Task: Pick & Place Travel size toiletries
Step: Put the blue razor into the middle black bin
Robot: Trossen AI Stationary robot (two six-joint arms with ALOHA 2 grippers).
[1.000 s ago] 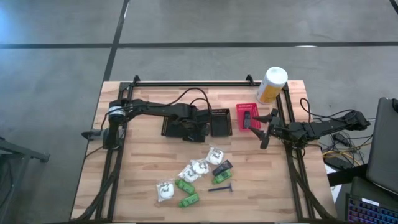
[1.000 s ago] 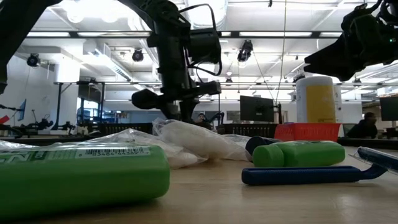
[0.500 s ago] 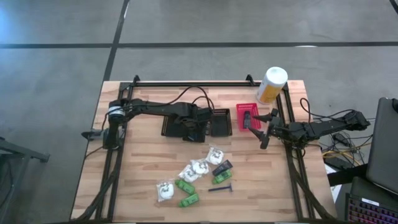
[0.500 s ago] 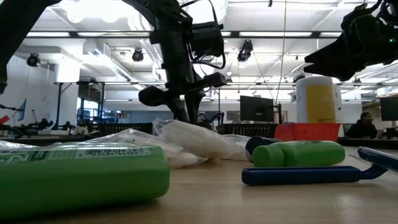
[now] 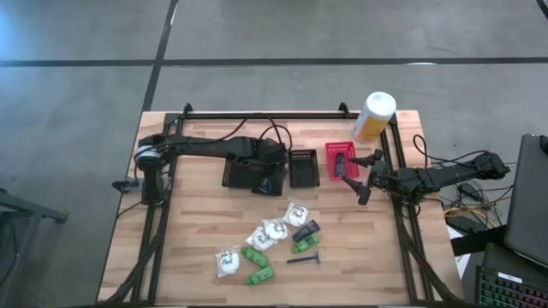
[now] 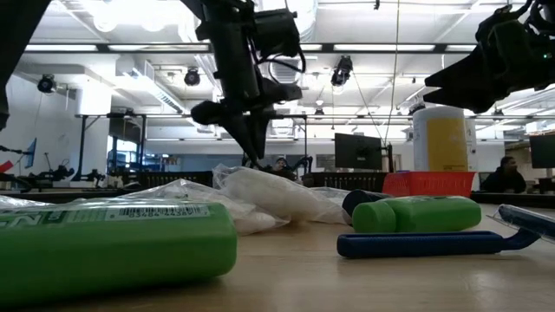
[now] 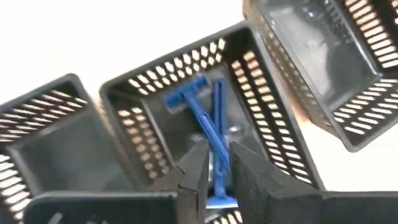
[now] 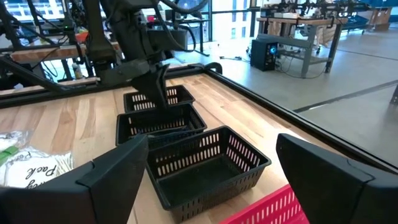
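Blue razor (image 7: 208, 134) released from left gripper (image 7: 214, 167) into black basket (image 7: 140, 134); place step, moving away next. Right gripper (image 8: 208, 180) apart, idle by red basket (image 5: 339, 161).

3 black baskets (image 5: 272, 169), 1 red basket (image 5: 340, 160)

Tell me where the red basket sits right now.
In the high view the red basket sits toward the table's right, just right of the black baskets, with the white-and-yellow canister beyond it and the open right gripper beside it.
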